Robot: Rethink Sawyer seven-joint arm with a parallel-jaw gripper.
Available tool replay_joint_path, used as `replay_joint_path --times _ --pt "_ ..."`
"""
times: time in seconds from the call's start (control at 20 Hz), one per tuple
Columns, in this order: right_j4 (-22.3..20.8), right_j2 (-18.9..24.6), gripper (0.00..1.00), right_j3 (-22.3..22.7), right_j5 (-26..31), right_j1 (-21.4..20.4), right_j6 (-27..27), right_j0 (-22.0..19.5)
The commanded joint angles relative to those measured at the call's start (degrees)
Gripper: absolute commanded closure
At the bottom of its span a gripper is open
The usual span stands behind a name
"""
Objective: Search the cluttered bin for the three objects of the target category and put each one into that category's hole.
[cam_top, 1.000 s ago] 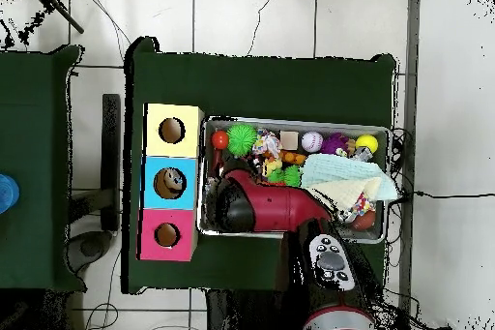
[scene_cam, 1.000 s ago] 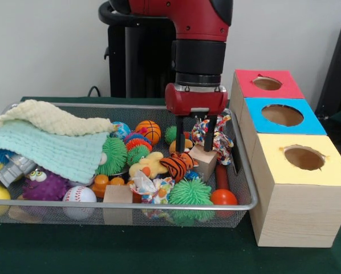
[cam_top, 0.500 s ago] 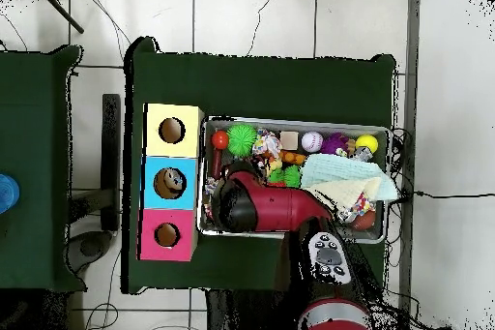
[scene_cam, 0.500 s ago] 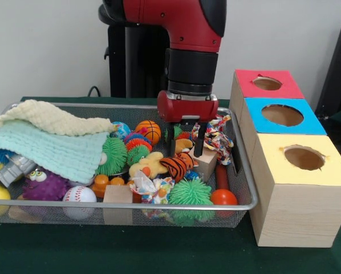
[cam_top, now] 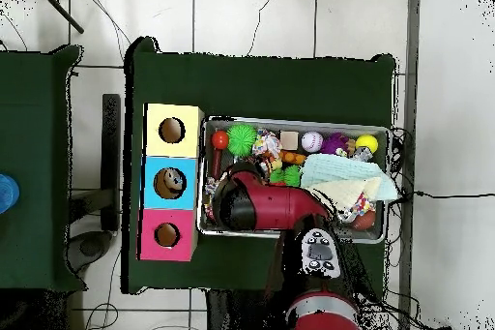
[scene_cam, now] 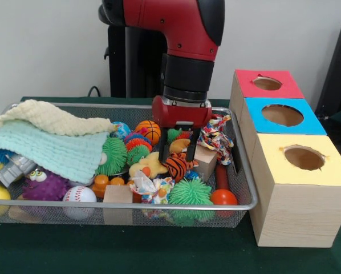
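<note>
Bench (scene_cam: 56, 251) covered in dark green cloth; white tiled floor (cam_top: 251, 26) appears in the overhead view only. Wire bin (scene_cam: 159, 205) sits left of the yellow (scene_cam: 303, 158), blue (scene_cam: 282, 115) and red (scene_cam: 267, 83) holes. End effector (scene_cam: 178, 154) stands open, its fingers either side of the tiger toy (scene_cam: 176, 165) mid-bin; contact cannot be confirmed. Overhead, the arm (cam_top: 271, 205) hides that area.

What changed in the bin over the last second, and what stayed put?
The gripper moved left in the front view and came lower, its open fingers now straddling the striped tiger toy, no longer the wooden block. Nothing looks grasped yet. The blankets, balls and three coloured boxes have not moved.
</note>
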Motion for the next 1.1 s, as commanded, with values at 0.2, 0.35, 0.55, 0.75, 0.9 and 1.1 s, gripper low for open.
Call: replay_joint_path --times 0.2,0.35,0.55,0.75,0.9,1.1 --pt "2.09 -3.31 0.0 -10.26 -0.87 9.41 9.33 3.91" --pt "1.85 -2.35 0.0 -10.88 -1.02 10.01 9.29 3.33" --pt "1.09 0.17 0.0 -10.58 -1.73 10.43 9.26 1.92" --pt "1.45 0.15 0.0 -10.03 -2.01 10.06 10.13 2.58" --pt "1.11 1.73 0.0 -9.37 -0.91 9.12 9.56 2.08" --pt "-0.38 4.99 0.0 -6.61 1.77 6.36 7.58 -0.13"
